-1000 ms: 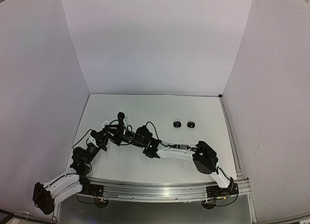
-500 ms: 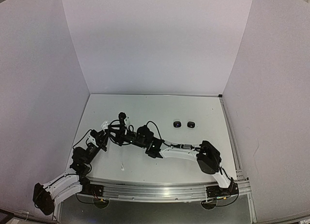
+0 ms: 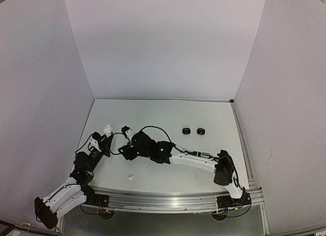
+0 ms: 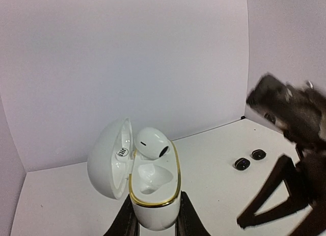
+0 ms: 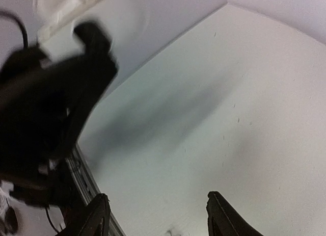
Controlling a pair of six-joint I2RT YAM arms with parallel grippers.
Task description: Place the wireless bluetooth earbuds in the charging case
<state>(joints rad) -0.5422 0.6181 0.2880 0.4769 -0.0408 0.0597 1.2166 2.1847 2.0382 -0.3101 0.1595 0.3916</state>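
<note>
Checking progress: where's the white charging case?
The white charging case, lid open, is in the left gripper at the table's left side in the top view, left of two small black items.

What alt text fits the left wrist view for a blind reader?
The left end effector holds an open white charging case with a gold rim; one white earbud rests in the far socket, the near socket is empty. Two small black objects lie on the table behind, beside the blurred right arm.
</note>
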